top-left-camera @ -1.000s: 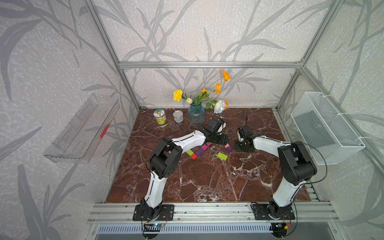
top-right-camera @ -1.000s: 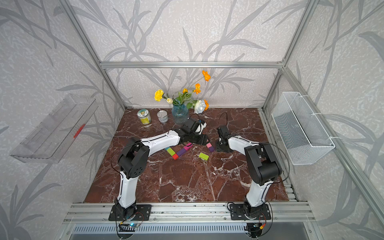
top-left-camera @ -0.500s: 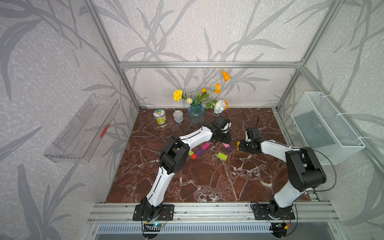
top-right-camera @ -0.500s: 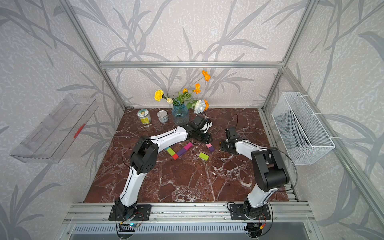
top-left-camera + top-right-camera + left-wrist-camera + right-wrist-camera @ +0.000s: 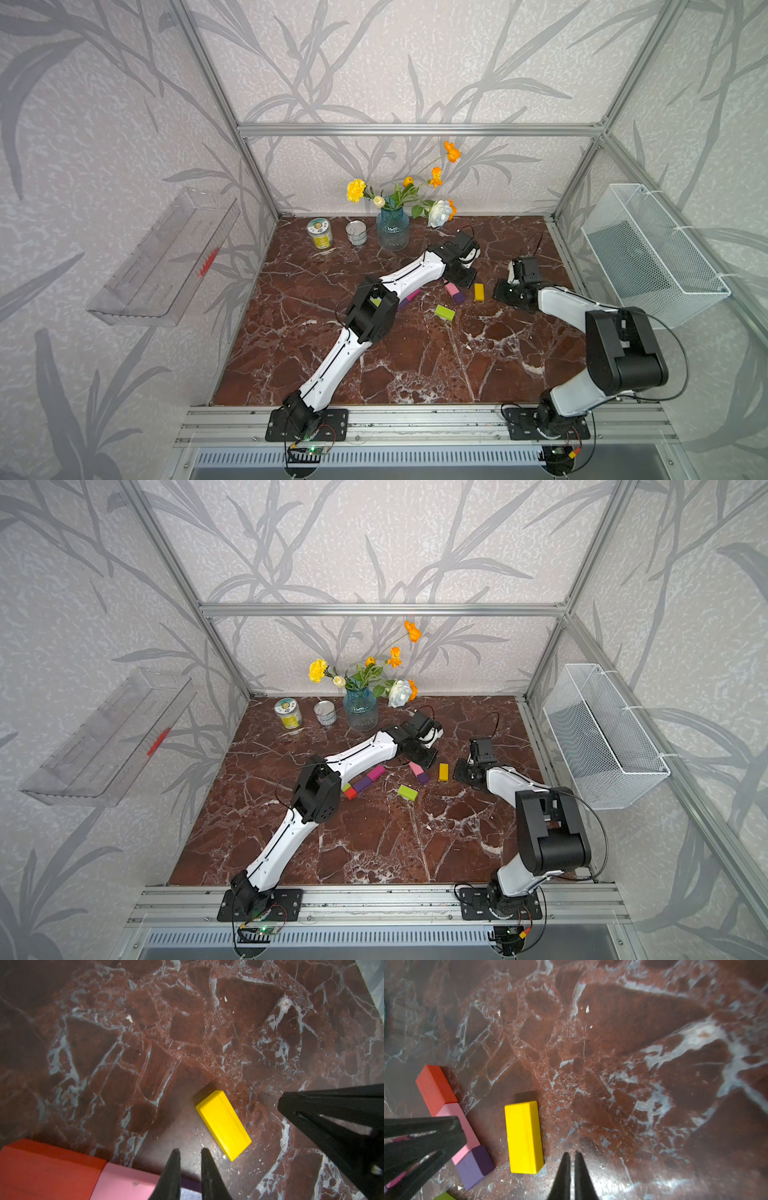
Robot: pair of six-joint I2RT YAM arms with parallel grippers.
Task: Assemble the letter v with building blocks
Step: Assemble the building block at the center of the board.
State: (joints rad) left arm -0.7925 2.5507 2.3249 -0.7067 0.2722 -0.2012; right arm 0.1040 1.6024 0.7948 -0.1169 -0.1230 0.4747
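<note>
The right pincer (image 5: pixel 570 1154) is closed and empty, its tips just beside the yellow block (image 5: pixel 524 1136); the left pincer (image 5: pixel 190 1151) shows a narrow slit and grips nothing.
Nearest the right tips, the one yellow block lies flat on the marble (image 5: pixel 612 1043). It looks light, rigid and smooth-faced, so I'd pinch its long sides at mid-length. Beyond it, under the left pincer, one purple cube (image 5: pixel 475 1164), one pink bar (image 5: pixel 451 1110) and one red bar (image 5: pixel 436 1086) touch end to end. Farther off lie one loose lime block (image 5: pixel 407 792), then a four-block row (image 5: pixel 365 781) of lime, red, purple and magenta. I count nine blocks.
</note>
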